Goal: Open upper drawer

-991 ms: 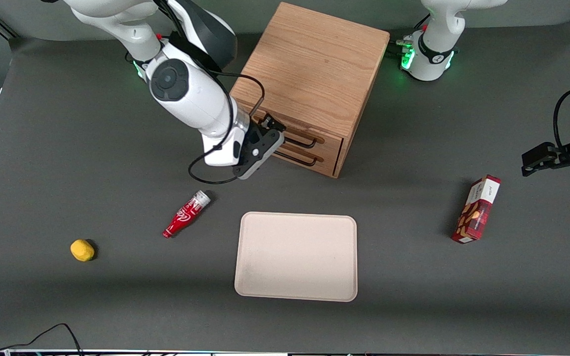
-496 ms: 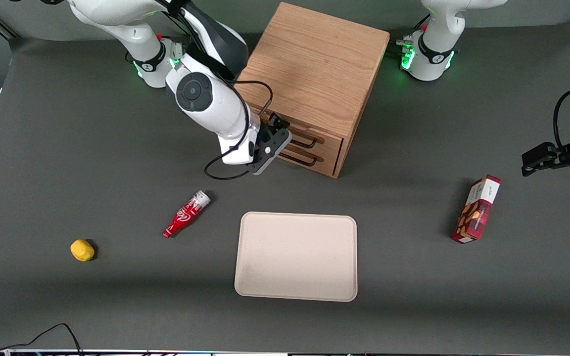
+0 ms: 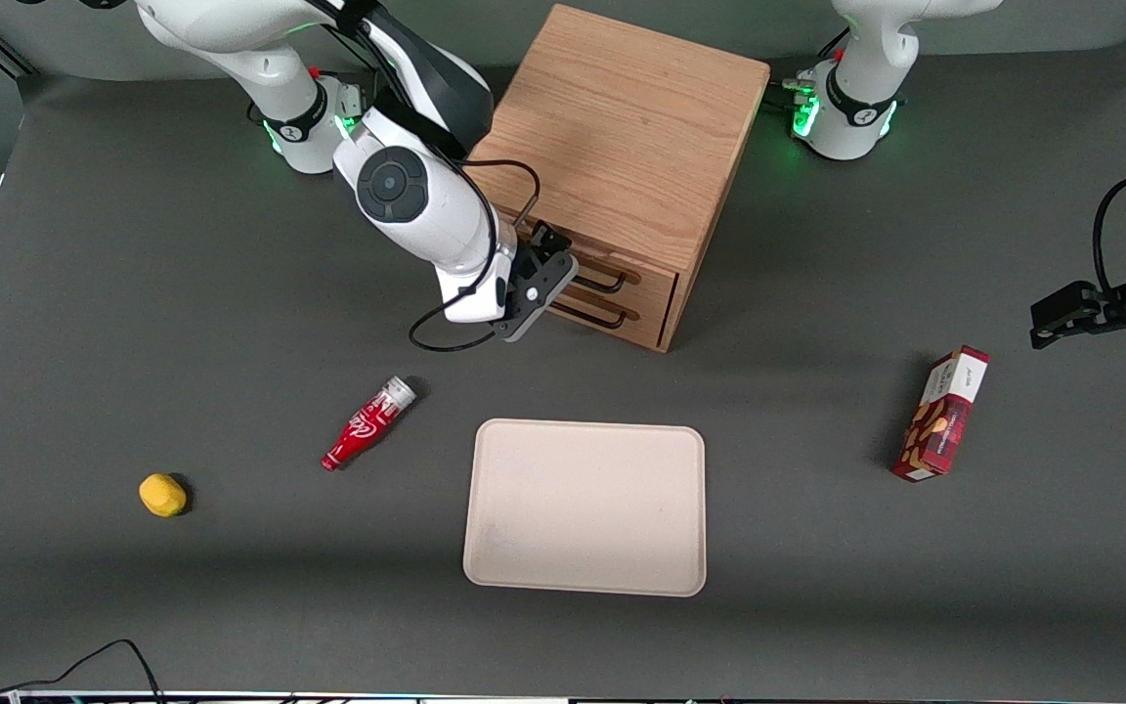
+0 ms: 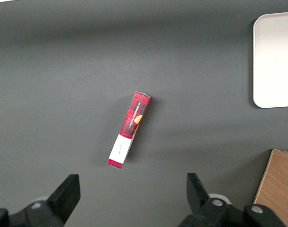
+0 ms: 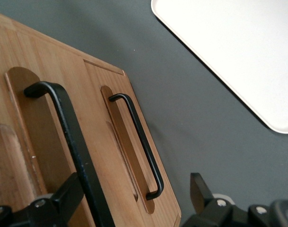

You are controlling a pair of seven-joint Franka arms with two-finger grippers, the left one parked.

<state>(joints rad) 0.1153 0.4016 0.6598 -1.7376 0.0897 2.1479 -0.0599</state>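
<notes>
Oak upper drawer (image 5: 21,142) handle (image 5: 73,142) between open end effector (image 5: 134,196) fingers, wrist view only

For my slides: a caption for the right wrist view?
Open gripper straddling the upper drawer handle, above the lower drawer, both shut.

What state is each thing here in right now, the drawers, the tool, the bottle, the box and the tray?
Upper drawer: closed.
Lower drawer: closed.
Tool: open, fingers astride the upper drawer's handle.
Bottle: lying on its side.
Box: lying flat, closed.
Tray: empty.
</notes>
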